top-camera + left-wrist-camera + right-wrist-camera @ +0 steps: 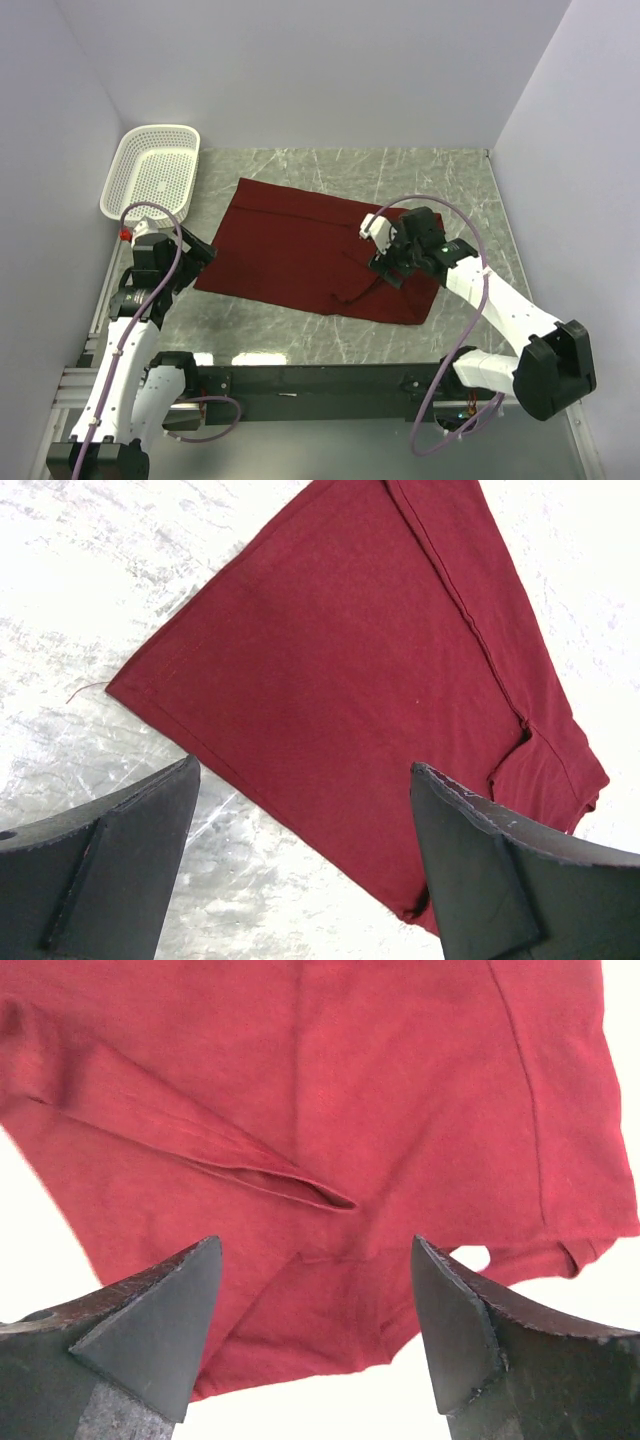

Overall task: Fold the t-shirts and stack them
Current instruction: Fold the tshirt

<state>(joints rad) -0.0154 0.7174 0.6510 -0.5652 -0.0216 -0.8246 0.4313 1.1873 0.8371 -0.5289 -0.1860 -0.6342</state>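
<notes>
A dark red t-shirt (310,255) lies spread flat at the center of the top view, on a grey marbled table (300,335). A white mesh basket (155,172) sits at the upper left, tilted against the wall and apart from the shirt. The left gripper (200,250) hangs at the shirt's left edge, fingers apart and empty. The right gripper (385,268) hovers over the shirt's right part by a folded sleeve (200,1150), fingers apart, nothing between them.
</notes>
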